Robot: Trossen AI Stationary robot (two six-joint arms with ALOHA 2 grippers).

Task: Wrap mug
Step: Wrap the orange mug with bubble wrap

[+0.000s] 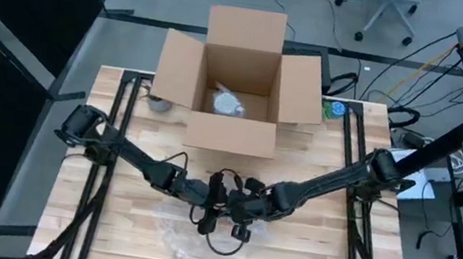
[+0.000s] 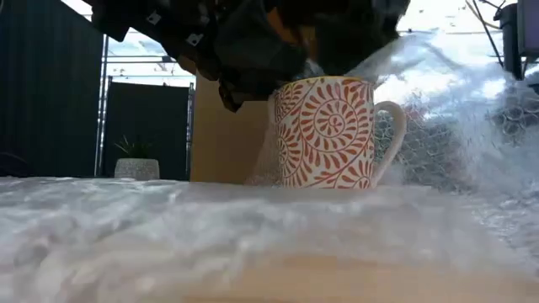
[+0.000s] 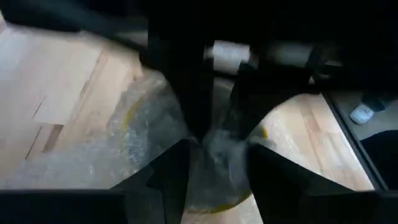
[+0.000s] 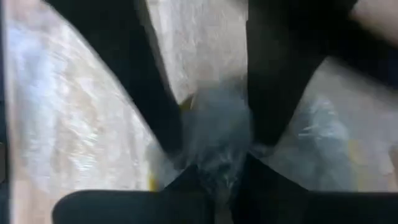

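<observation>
You have one patterned mug, one bubble wrap sheet, one open cardboard box at twelve o'clock, and two grippers.

The right pincer pinches crinkled bubble wrap between its dark fingers.

The high view hangs straight over the wooden table, facing down, far enough back to catch both arms and the open cardboard box. The low view sits right at tabletop level, looking across through bubble wrap at the patterned mug, super close. Both wrist views ride on the arms, staring past dark fingers at wrap almost against the lens. All four share that middle patch of table where the arms meet.
</observation>
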